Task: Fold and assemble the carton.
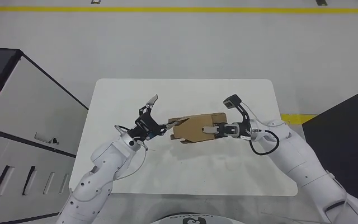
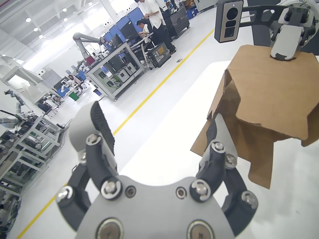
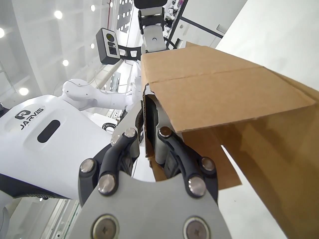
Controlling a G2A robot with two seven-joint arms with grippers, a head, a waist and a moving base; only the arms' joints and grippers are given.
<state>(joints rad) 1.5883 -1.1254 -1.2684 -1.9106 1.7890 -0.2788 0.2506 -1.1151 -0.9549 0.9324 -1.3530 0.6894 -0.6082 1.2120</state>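
From above, the brown carton (image 1: 196,127) lies partly erected near the middle of the white counter (image 1: 224,173). The left end effector (image 1: 159,115) is at the carton's left end with its fingers spread wide. The right end effector (image 1: 210,129) is clamped on the carton's right part.

In the left wrist view, the left end effector (image 2: 159,130) gapes. One finger lies against a loose flap at the carton's (image 2: 269,93) open end and the other is well apart from it. The right end effector (image 2: 284,50) holds a wall at the carton's right end.

In the right wrist view, the right end effector (image 3: 147,130) pinches one cardboard wall of the carton (image 3: 211,95) between its fingers.
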